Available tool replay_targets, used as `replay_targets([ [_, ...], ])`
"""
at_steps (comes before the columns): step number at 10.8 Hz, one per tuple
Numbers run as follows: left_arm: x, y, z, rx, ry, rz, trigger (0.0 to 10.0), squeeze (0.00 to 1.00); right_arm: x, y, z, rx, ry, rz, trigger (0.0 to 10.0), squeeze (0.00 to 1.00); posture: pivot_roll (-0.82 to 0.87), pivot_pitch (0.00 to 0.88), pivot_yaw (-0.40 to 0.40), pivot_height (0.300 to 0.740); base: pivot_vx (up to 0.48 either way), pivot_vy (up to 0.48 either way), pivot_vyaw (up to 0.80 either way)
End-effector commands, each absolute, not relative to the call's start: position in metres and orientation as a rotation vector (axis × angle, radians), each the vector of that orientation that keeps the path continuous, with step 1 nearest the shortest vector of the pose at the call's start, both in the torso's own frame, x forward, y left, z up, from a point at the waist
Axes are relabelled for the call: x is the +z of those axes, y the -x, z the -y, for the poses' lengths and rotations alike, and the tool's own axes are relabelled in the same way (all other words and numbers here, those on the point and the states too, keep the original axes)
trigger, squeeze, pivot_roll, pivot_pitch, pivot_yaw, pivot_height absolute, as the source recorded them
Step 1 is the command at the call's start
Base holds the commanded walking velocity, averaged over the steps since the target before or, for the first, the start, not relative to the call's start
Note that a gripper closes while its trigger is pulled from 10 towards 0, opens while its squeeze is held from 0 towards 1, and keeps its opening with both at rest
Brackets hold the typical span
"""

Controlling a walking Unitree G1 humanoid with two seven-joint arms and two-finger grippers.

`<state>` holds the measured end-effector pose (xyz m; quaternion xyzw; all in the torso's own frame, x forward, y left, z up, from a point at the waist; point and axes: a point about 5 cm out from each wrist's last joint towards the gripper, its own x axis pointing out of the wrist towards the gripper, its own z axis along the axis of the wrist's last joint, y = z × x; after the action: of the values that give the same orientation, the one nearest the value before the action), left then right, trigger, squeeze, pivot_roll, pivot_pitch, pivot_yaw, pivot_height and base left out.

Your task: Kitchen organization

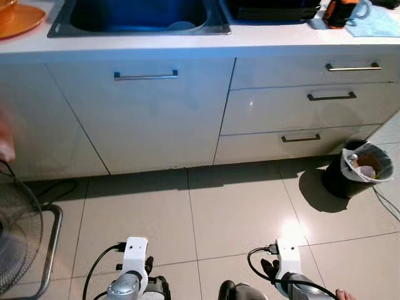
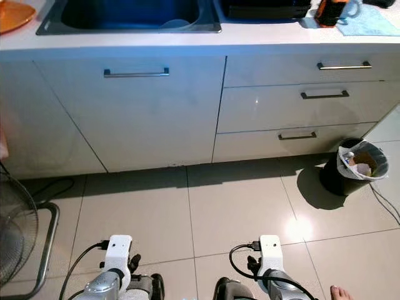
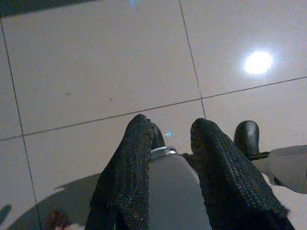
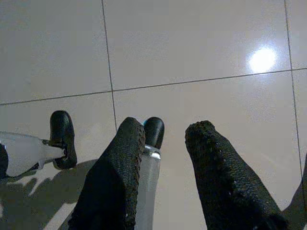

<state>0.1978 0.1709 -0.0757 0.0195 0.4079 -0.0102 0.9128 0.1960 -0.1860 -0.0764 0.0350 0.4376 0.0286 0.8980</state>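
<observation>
**Black fingers hang idle over pale tile, short of the counter**

Black knit pads of the left gripper point(image 3: 168, 158) and the right gripper point(image 4: 165, 158) stand spread, pinching nothing, pointing at the tiled floor point(image 1: 237, 206); likely mid-approach. Ahead, the sink point(image 1: 62, 25) holds a pale bowl point(image 1: 181, 26). An orange plate point(image 1: 19, 22) sits on the counter. The lined bin point(image 1: 359, 169) holds scraps.

Two silver arms, each with a white boxy wrist mount and a looping black cable. Left gripper point(image 3: 170, 143) and right gripper point(image 4: 165, 143): long black fingers point(image 3: 127, 177) with knit-like textured covering. Silver legs end in glossy black rounded feet point(image 4: 61, 139).
</observation>
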Motion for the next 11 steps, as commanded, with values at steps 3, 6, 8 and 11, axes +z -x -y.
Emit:
replay_targets([
  [3, -0.071, -0.206, -0.168, -0.035, -0.065, -0.813, 10.0, 0.0, -0.081, -0.189, 0.181, 0.059, -0.081, -0.934, 10.0, 0.0, 0.05, 0.103, -0.014, 0.723, 0.0, 0.0, 0.0],
  [6, -0.074, -0.201, -0.164, -0.039, -0.055, -0.823, 10.0, 0.0, -0.081, -0.188, 0.182, 0.077, -0.055, -0.943, 10.0, 0.0, 0.06, 0.101, -0.025, 0.723, 0.0, 0.0, 0.0],
  [8, -0.073, -0.203, -0.163, -0.041, -0.056, -0.82, 10.0, 0.0, -0.081, -0.189, 0.181, 0.093, -0.044, -0.943, 10.0, 0.0, 0.06, 0.104, -0.034, 0.723, 0.0, 0.0, 0.0],
  [11, -0.072, -0.203, -0.158, -0.043, -0.053, -0.816, 10.0, 0.0, -0.081, -0.19, 0.181, 0.101, -0.039, -0.942, 10.0, 0.0, 0.06, 0.099, -0.043, 0.723, 0.0, 0.0, 0.0],
])
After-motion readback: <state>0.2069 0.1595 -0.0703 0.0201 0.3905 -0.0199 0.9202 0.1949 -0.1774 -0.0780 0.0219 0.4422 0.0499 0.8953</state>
